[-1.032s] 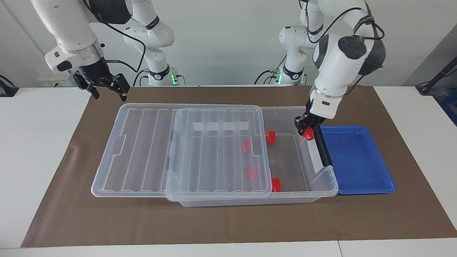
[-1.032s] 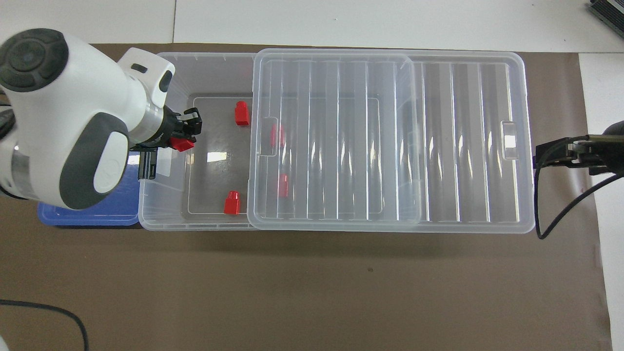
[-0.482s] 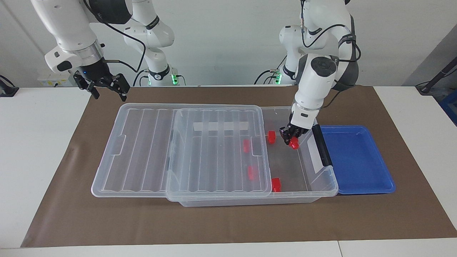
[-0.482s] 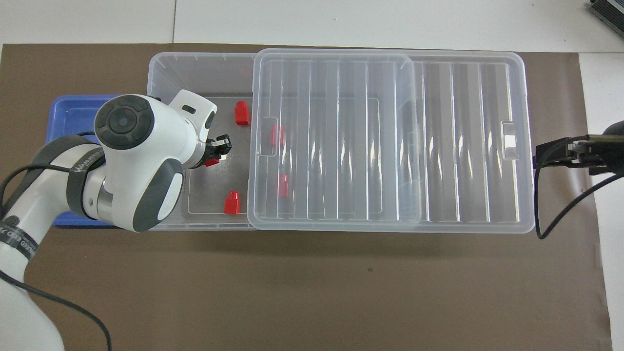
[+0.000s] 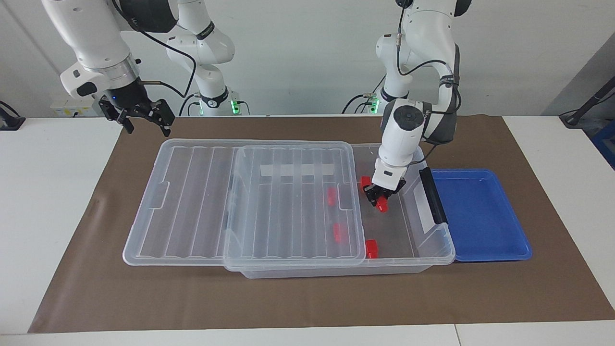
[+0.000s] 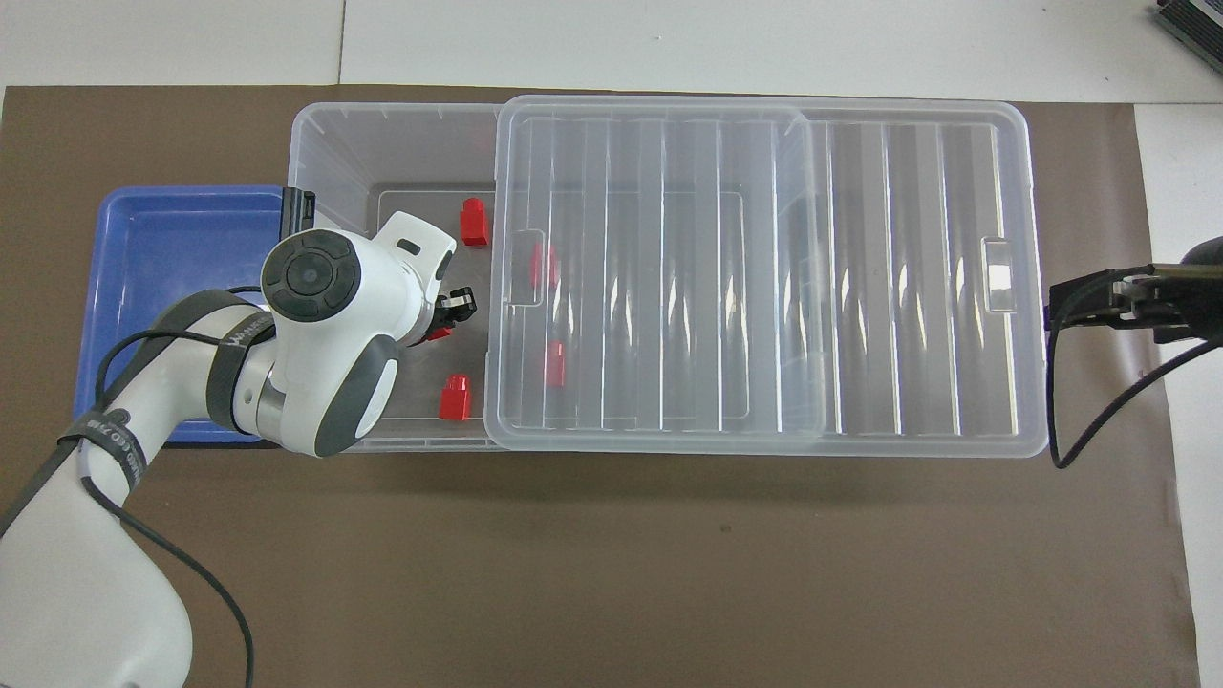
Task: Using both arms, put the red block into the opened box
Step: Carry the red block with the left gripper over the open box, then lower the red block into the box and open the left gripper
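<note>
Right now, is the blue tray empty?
Yes, the blue tray holds nothing; every red block is in the box.

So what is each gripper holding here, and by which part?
Left gripper pinches a red block by its upper end, over the box. Right gripper holds nothing.

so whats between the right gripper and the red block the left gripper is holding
The box's clear lid, slid toward the right arm's end, spans nearly the whole stretch from the right gripper to the held red block in the left gripper; the facing view shows it.
</note>
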Motion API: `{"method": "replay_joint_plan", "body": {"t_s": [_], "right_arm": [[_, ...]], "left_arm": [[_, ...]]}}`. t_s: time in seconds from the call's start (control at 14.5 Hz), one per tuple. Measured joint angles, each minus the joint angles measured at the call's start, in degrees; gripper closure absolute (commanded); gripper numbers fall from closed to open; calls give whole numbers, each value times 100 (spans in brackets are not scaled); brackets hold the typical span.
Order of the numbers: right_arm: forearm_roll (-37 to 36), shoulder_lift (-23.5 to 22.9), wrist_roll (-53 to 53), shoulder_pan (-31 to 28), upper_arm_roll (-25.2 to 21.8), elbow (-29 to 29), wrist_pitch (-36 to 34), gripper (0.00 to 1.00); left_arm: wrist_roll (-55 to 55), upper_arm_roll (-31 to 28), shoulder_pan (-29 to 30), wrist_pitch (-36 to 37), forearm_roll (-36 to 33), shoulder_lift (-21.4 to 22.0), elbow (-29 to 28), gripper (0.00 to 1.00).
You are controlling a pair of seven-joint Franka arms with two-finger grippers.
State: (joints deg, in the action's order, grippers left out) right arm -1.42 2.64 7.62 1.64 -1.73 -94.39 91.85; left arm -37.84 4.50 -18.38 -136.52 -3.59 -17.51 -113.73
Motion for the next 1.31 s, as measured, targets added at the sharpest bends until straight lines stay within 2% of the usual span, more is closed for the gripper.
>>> {"method": "replay_joint_plan", "body": {"t_s": [0.28, 0.34, 0.48, 0.55, 1.03, 1.24, 1.31], "right_arm": [[0, 0, 0, 0, -4, 0, 0, 0], [0, 0, 0, 0, -4, 0, 0, 0], [0, 0, 0, 0, -6, 0, 0, 0], [0, 0, 0, 0, -8, 0, 0, 0], [1, 0, 0, -7, -12, 0, 0, 0], [1, 0, 0, -7, -12, 0, 0, 0], [1, 0, 0, -7, -12, 0, 0, 4]], "left_arm": [[0, -6, 0, -258, -36, -190, 2, 97], [0, -6, 0, -282, -82, -191, 2, 86], [0, -6, 0, -308, -154, -203, 2, 15], [0, -9, 0, -315, -167, -208, 2, 0], [-580, -38, -8, -272, -174, -241, 70, 0], [-697, -14, -23, 403, -175, -131, 369, 0], [-700, -14, -23, 656, -175, -49, 481, 0]]}}
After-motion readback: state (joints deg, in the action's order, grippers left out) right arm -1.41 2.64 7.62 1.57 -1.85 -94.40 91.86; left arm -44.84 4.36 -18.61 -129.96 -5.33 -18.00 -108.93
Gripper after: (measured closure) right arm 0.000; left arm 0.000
